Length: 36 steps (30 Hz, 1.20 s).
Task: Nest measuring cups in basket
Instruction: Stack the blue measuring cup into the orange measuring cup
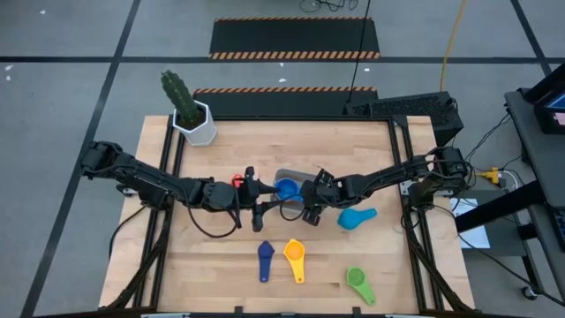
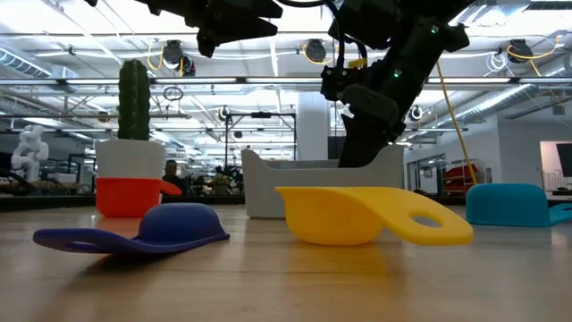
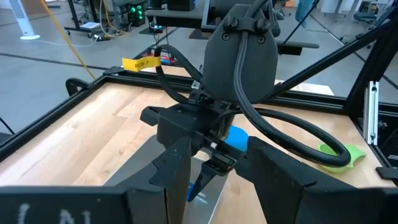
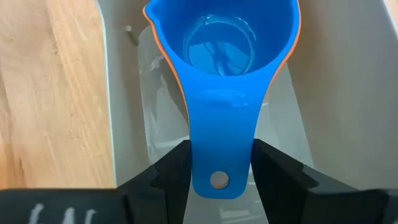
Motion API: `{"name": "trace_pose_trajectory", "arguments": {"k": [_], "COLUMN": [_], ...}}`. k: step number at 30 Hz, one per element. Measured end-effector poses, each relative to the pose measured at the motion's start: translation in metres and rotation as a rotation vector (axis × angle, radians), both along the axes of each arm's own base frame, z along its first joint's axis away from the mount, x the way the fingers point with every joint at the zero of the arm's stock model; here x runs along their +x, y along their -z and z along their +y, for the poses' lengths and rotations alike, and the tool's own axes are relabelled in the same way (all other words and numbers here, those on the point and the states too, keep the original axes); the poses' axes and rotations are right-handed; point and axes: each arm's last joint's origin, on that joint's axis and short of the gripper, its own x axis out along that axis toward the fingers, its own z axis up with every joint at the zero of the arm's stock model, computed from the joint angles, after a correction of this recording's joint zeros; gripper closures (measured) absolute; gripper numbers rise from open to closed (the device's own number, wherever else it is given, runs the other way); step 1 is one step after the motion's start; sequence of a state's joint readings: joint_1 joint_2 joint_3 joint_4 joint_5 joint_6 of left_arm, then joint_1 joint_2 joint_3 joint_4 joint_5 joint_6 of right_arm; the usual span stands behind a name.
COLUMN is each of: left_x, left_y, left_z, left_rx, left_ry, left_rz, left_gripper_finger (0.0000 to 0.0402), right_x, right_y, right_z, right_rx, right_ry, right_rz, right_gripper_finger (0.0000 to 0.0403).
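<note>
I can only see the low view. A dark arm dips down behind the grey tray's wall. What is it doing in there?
Observer: The right wrist view shows it. The right gripper holds a blue cup by its handle, with the bowl inside the basket.
Operator: Is the blue one alone in there?
Observer: No. An orange rim shows around the blue bowl, so the orange cup sits under it.
Operator: And the other arm, up at the top of my picture?
Observer: From above, the left gripper hangs just left of the basket, open and holding nothing.
</note>
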State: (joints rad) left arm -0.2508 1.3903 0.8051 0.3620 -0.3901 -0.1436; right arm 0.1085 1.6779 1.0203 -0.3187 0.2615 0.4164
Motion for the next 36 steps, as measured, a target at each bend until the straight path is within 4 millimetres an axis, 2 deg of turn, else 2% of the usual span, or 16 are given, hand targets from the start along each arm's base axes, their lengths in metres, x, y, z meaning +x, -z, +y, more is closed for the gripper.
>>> {"name": "trace_pose_trajectory", "arguments": {"k": [3,11,16,21,30,36], "left_x": [0.0001,0.0001,0.0002,0.0002,0.0003,0.0005], "left_y": [-0.0003,-0.0003,-0.001,-0.001,-0.0009,-0.0018], "left_z": [0.0,0.0,-0.0001,-0.0001,-0.0006,-0.0008], "left_rx": [0.0,0.0,0.005,0.006,0.0,-0.004], "left_ry": [0.0,0.0,0.002,0.002,0.02,0.026], "left_rz": [-0.003,-0.003,-0.009,-0.009,-0.008,-0.018], "left_gripper_finger": [0.0243,0.0243,0.0243,0.0243,0.0243,0.0243], "right_x": [0.0,0.0,0.0034,0.0039,0.0029,-0.0006], "right_y": [0.0,-0.0002,-0.0004,0.0002,0.004,0.0088], "right_z": [0.0,-0.0008,-0.0024,-0.0051,-0.0074,-0.0088], "right_rx": [-0.006,-0.035,-0.042,-0.045,-0.006,-0.005], "right_ry": [-0.011,-0.003,-0.013,-0.015,-0.047,-0.039], "right_rz": [0.003,0.001,-0.024,-0.023,-0.026,-0.011], "right_gripper_finger": [0.0239,0.0162,0.0143,0.0151,0.0215,0.0233]}}
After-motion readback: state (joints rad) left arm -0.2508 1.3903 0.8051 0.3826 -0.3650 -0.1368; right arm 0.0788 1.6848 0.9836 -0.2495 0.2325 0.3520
